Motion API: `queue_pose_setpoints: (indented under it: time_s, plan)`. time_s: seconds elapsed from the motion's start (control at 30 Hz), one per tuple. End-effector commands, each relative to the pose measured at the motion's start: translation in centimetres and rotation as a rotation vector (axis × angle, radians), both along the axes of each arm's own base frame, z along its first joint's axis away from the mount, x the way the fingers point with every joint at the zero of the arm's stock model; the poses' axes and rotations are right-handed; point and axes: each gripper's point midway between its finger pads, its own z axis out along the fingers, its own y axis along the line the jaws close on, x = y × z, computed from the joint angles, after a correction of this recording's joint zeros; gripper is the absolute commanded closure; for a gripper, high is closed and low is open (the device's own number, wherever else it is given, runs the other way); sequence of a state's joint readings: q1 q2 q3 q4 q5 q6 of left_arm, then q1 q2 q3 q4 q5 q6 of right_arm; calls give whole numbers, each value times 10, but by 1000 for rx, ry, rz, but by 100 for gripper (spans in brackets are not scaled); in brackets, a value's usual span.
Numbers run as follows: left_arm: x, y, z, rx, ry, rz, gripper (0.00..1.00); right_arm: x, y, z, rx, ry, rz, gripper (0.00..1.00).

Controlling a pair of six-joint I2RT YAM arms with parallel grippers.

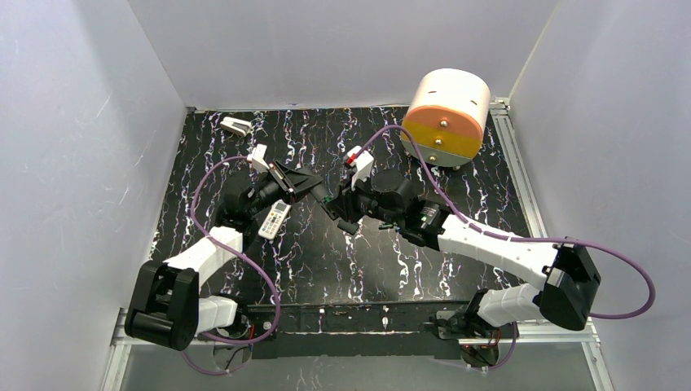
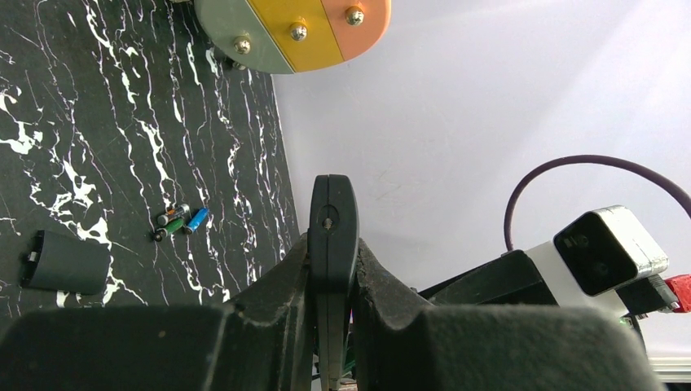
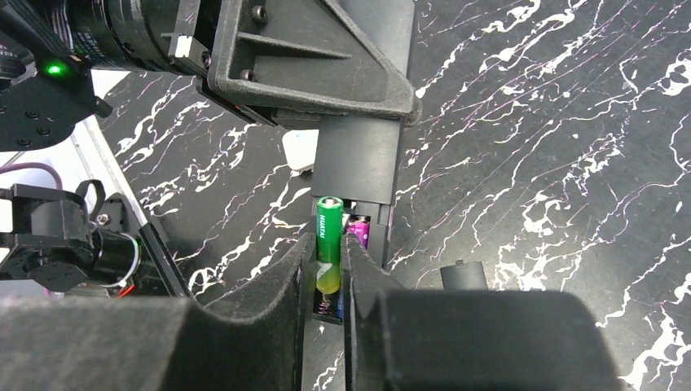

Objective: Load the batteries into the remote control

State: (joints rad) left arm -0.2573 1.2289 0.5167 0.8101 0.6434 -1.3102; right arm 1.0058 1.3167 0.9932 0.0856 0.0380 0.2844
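Clenches left claw [image 2: 330, 261] on black remote [image 3: 356, 159], steadying it (one purple cell [image 3: 358, 232] already inside) for right claw [image 3: 330, 248], grasping green battery [image 3: 328, 220], to slot alongside; spare batteries [image 2: 178, 221] on worktop [image 2: 98, 98].

Light: bright, even, overhead; soft shadows on black white-veined marble tabletop [image 1: 342, 261].
Contrast: dark surface against washed-out pale grey walls [image 1: 81, 122].
Focus: green cylindrical battery [image 3: 328, 232] crisp; near black fingers [image 3: 269, 301] blurred.
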Motion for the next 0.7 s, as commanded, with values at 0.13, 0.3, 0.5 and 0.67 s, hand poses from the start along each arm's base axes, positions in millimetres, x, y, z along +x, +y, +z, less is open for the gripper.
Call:
queue_pose_setpoints:
  time_s: [0.13,0.3,0.5,0.67]
  plan:
    - [-5,-2,25,-45,-53,-26,100,8,-4,27,29,-62,-42,68]
    - [-6,-2,24,-43,-53,-28,100,9,-4,33,41,-70,-44,64]
    - [-5,-2,25,-41,-59,-24,100,3,-7,62,137,-46,-61,46]
    - [-4,-2,33,-41,-87,-25,100,-4,-20,100,309,-55,-95,26]
